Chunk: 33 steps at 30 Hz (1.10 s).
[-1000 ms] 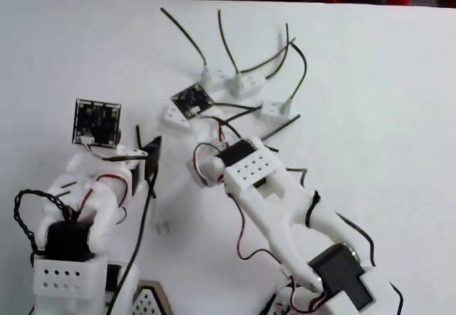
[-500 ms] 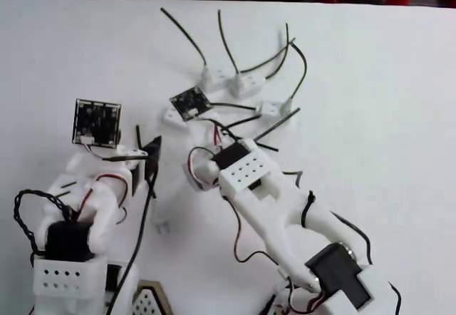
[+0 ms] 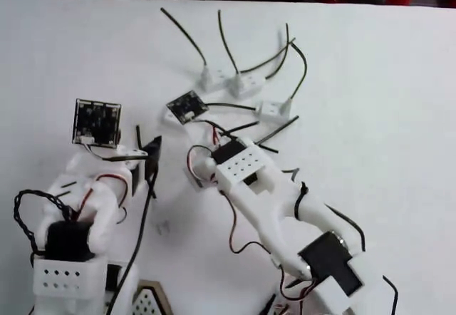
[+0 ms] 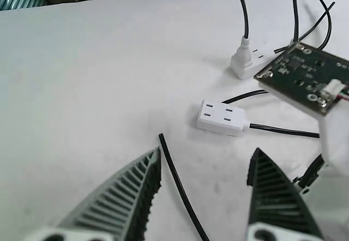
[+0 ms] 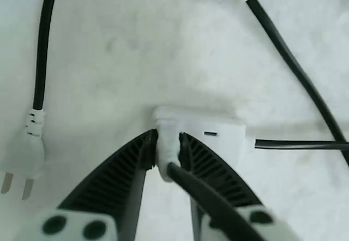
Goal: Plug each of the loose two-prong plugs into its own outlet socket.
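White plug (image 5: 165, 145) is pinched between the narrow fingers of the right gripper (image 5: 168, 138), and it touches the end of an outlet socket (image 5: 218, 134) on the table (image 5: 109, 61). Left gripper (image 4: 204, 162) stands wide with nothing inside. In the high view a second socket (image 3: 173, 115) lies at about 1 o'clock from it.

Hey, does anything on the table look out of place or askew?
Nothing damaged. A loose plug lies beside the right gripper, prongs bare; the gripper pinches a second plug against a socket.
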Available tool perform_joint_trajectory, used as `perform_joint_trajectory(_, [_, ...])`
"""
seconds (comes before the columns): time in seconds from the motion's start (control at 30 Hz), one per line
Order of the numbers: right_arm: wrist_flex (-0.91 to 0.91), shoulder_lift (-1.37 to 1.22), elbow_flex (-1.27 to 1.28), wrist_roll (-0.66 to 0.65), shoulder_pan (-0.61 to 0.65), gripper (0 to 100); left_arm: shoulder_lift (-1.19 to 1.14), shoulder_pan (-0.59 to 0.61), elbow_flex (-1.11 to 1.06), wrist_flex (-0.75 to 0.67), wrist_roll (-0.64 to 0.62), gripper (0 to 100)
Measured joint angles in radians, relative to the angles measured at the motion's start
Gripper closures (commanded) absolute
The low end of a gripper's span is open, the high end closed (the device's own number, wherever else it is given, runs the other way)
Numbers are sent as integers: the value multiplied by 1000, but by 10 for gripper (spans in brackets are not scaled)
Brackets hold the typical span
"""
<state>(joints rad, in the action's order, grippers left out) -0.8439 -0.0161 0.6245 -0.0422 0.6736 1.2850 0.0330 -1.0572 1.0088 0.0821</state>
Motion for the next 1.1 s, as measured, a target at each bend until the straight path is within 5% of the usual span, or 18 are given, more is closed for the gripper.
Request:
perform_joint_trajectory(0.33, [-23, 64, -5, -48, -80, 982, 0, 0, 0, 0, 0, 740])
perform_joint_trajectory(0.77, [-86, 310, -141, -199, -575, 981, 0, 0, 0, 0, 0, 740])
perform_joint_trajectory(1.1, [175, 126, -181, -199, -692, 981, 0, 2, -20, -20, 0, 740])
